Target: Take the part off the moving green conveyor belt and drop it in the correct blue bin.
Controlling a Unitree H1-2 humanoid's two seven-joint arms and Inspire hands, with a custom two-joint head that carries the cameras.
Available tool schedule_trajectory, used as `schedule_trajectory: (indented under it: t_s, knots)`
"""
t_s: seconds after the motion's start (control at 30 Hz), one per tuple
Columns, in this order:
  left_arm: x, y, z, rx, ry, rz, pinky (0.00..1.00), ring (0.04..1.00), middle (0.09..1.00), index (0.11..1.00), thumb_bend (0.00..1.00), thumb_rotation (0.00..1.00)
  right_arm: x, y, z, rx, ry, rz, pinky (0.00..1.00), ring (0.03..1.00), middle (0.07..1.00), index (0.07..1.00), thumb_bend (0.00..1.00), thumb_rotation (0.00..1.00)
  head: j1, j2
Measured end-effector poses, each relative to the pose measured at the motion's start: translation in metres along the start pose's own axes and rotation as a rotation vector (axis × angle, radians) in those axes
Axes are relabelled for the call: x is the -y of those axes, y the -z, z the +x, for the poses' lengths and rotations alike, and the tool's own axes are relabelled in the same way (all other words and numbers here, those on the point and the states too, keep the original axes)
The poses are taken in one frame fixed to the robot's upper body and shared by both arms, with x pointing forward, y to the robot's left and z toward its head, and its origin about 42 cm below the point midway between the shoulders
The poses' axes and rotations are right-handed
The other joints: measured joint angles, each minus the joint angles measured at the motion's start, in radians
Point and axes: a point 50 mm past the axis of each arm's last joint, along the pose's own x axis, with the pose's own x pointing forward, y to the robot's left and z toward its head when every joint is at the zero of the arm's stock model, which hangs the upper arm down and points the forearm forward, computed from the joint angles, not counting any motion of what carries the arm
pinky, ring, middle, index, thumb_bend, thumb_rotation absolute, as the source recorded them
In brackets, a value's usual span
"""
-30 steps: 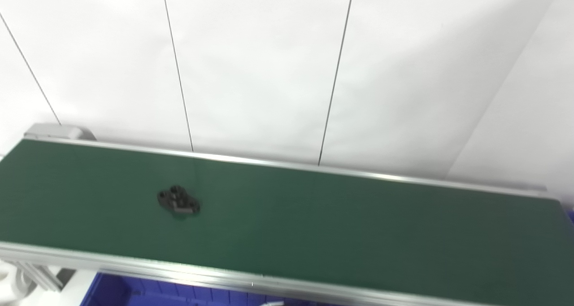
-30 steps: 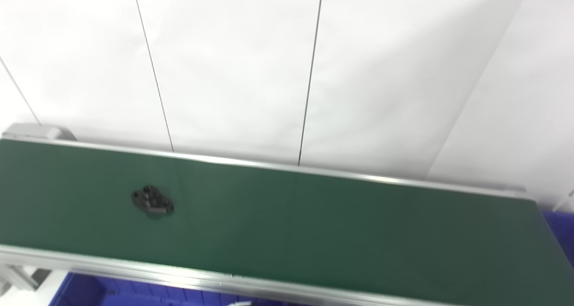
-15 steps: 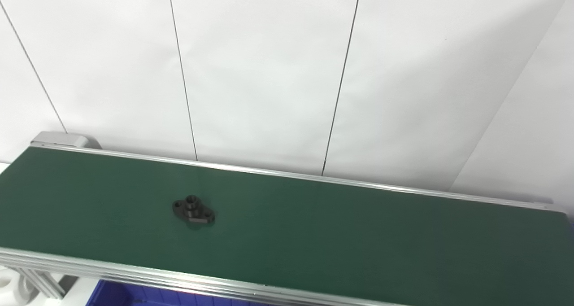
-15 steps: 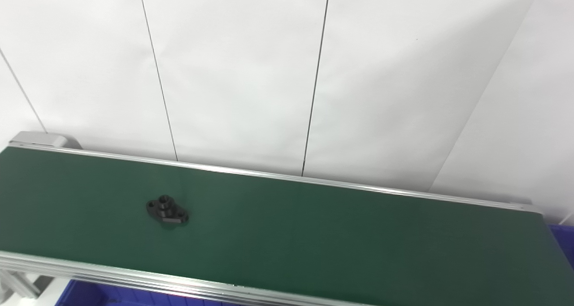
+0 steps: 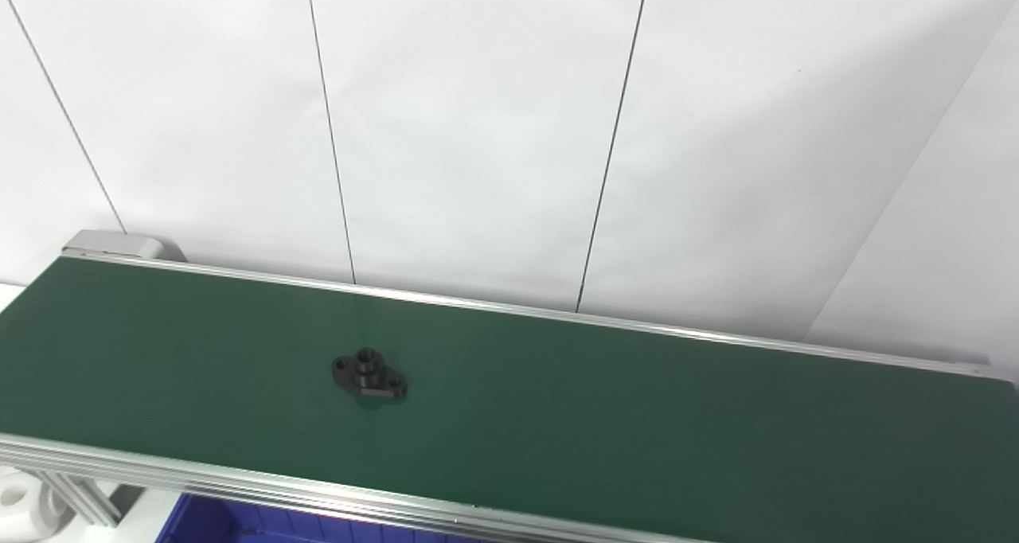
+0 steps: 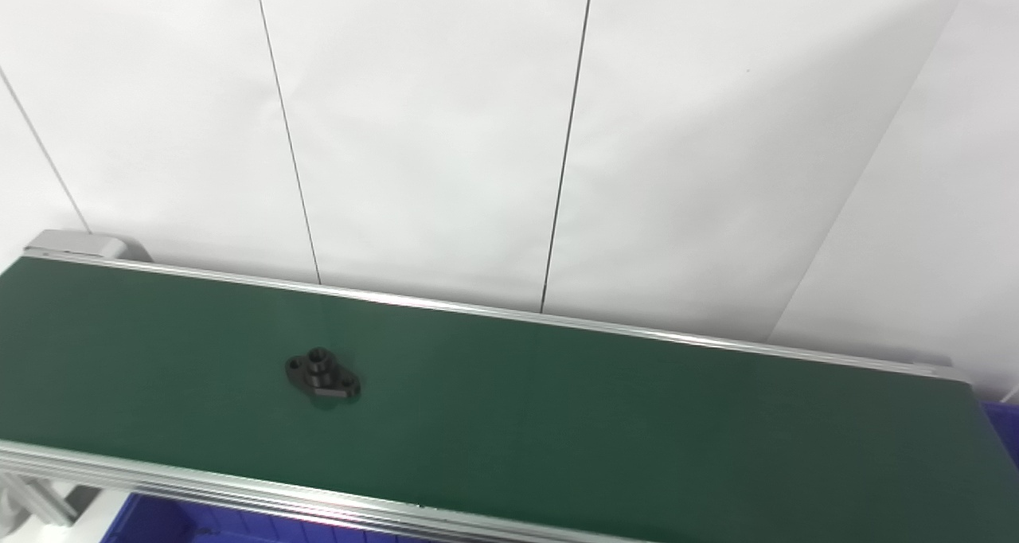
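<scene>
A small black part [image 5: 369,375] lay flat on the green conveyor belt [image 5: 637,423], in the left half of the belt and about midway between its far edge and its near edge. The part had an oval base with a round hole near each end and a short round boss that stood up in the middle. Nothing touched it, and no other thing was on the belt around it. The belt ran across the whole picture from the left to the right, a little slanted, and it had a silver metal rail [image 5: 239,487] along the near side and another along the far side. A grey end cap [image 5: 119,245] sat at the far left corner of the belt. Below the near rail, at the bottom edge, a part of a blue bin [image 5: 239,523] was visible, and in the right eye view a second piece of blue [image 6: 1005,427] showed past the right end of the belt. Behind the belt stood a white panelled wall [image 5: 478,129] with thin dark seams. Neither the left hand nor the right hand was inside the pictures, so I could not tell how their fingers stood.
</scene>
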Motion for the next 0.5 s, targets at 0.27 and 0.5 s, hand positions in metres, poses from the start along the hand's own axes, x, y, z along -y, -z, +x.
schedule_trajectory:
  t_s: [0.27,0.5]
  knots:
    - [0.0,0.0,0.0,0.001,0.0,0.001,0.72,0.802,0.807,0.768,0.91,0.6,-0.009,-0.045,0.008,0.177,0.017,-0.002,0.69,0.774,0.821,0.827,0.92,0.7,-0.015,0.005]
    - [-0.003,0.0,-0.001,0.0,0.001,0.01,0.7,0.788,0.801,0.767,0.87,0.61,-0.005,-0.085,0.037,0.329,0.051,-0.097,0.7,0.784,0.833,0.831,0.94,0.69,-0.034,0.006]
